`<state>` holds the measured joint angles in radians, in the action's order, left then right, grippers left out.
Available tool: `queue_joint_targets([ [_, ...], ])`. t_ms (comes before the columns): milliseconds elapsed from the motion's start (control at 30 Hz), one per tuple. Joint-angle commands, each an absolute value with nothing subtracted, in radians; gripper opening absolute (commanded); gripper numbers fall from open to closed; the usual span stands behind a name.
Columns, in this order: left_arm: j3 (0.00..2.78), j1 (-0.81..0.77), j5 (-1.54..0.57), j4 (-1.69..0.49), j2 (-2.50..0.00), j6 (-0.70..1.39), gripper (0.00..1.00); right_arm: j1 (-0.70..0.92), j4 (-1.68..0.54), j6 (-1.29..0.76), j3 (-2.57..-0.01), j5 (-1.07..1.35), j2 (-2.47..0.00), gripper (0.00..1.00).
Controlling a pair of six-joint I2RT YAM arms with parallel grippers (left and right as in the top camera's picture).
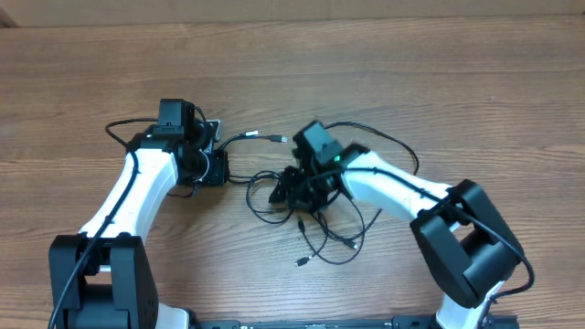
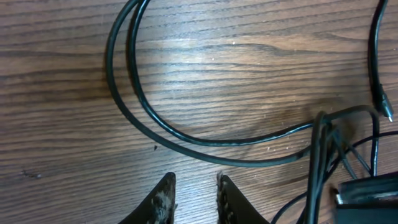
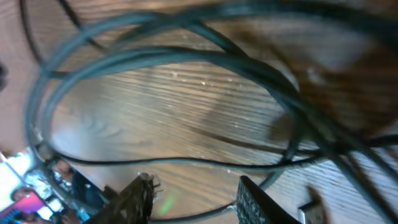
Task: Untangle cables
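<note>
Left gripper [image 2: 196, 180] narrow, empty; right gripper [image 3: 196, 186] wider, nothing clearly held.
Cables [image 1: 252, 206] knotted mid-frame; untangling barely begun.

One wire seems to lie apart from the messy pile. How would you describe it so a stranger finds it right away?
Look at the gap between the left arm and the right arm on the wooden table. On the far side of the tangle of black cables, one cable runs almost straight across that gap, ending in a small plug. Its neighbours all curl into loops.
</note>
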<state>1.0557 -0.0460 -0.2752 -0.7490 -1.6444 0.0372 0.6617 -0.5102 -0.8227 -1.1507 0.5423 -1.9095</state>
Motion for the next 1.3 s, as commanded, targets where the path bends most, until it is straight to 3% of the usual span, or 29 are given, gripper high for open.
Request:
queue_joint_targets([
  [0, 1.045, -0.059, -0.260, -0.747, -1.648, 0.060, 0.22, 0.680, -0.437, -0.947, -1.105, 0.553, -1.878, 0.42],
  [500, 0.910, -0.127, -0.251, -0.638, -1.648, 0.060, 0.20, 0.693, -0.386, -0.942, -1.100, 0.513, -1.878, 0.42],
  [800, 0.986, -0.124, -0.262, -0.726, -1.642, 0.049, 0.09, 0.715, -0.329, -0.942, -1.100, 0.491, -1.878, 0.42],
  [1000, 1.110, -0.124, -0.245, -0.821, -1.616, 0.049, 0.09, 0.715, -0.321, -0.935, -1.100, 0.486, -1.878, 0.42],
  [1267, 1.055, -0.127, -0.149, -0.727, -1.643, 0.094, 0.11, 0.731, -0.277, -0.935, -1.100, 0.458, -1.878, 0.42],
])
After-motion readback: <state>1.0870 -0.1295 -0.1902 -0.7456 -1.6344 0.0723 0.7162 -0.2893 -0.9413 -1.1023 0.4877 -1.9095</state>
